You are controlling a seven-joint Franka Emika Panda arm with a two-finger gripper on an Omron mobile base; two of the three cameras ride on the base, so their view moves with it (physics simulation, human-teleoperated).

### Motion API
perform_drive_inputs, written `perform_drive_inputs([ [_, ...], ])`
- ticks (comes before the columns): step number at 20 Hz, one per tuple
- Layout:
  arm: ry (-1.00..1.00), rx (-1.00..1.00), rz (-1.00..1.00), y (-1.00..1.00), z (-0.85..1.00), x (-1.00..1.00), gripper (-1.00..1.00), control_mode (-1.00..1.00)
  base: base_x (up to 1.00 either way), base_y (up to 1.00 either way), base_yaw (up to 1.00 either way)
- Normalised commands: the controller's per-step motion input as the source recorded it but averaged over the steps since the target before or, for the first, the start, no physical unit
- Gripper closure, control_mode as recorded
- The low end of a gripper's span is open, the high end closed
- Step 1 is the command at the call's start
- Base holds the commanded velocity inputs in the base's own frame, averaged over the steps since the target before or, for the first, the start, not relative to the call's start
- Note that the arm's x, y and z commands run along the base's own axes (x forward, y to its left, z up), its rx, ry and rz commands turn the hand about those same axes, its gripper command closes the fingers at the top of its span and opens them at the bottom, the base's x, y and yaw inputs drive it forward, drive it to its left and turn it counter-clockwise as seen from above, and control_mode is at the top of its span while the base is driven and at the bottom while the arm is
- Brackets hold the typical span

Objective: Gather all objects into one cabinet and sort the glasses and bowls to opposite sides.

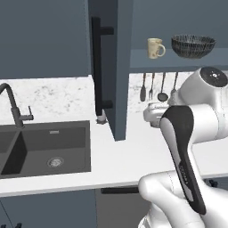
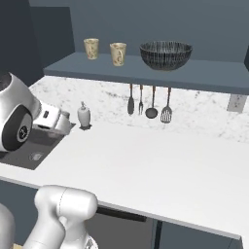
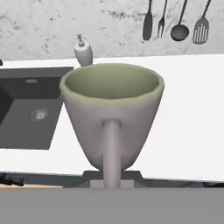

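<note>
Upright, cup (image 3: 112,118) in gripper (image 3: 112,175) (mouth up, handle toward camera).

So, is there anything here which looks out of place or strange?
Nothing is spilled, tipped or damaged. One cup is off the shelf, held upright in the shut gripper above the counter. Two mugs and the bowl stand upright on the cabinet shelf.

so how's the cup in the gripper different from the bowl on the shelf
The cup is pinkish-grey with a yellow-green inside, plain and narrow, tapering to its base; the bowl is dark with fine pale lines and much wider. The cup is held in the gripper above the white counter; the bowl rests on the cabinet shelf. Both stand upright, mouths up.
</note>
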Motion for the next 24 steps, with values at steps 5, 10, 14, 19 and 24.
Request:
perform_drive_inputs([
  [5,-0.3,0.01,0.0,0.0,0.45,0.0,1.0,-1.0,0.0,0.0,0.0],
  [10,0.01,0.0,0.0,-0.11,0.2,0.23,1.0,-1.0,0.0,0.0,0.0],
  [14,0.0,0.03,0.05,-0.34,1.0,0.64,1.0,-1.0,0.0,0.0,0.0],
  [19,-0.05,0.0,0.0,-0.02,0.46,0.12,1.0,-1.0,0.0,0.0,0.0],
  [24,-0.04,-0.01,-0.03,0.0,0.01,0.13,1.0,-1.0,0.0,0.0,0.0],
])
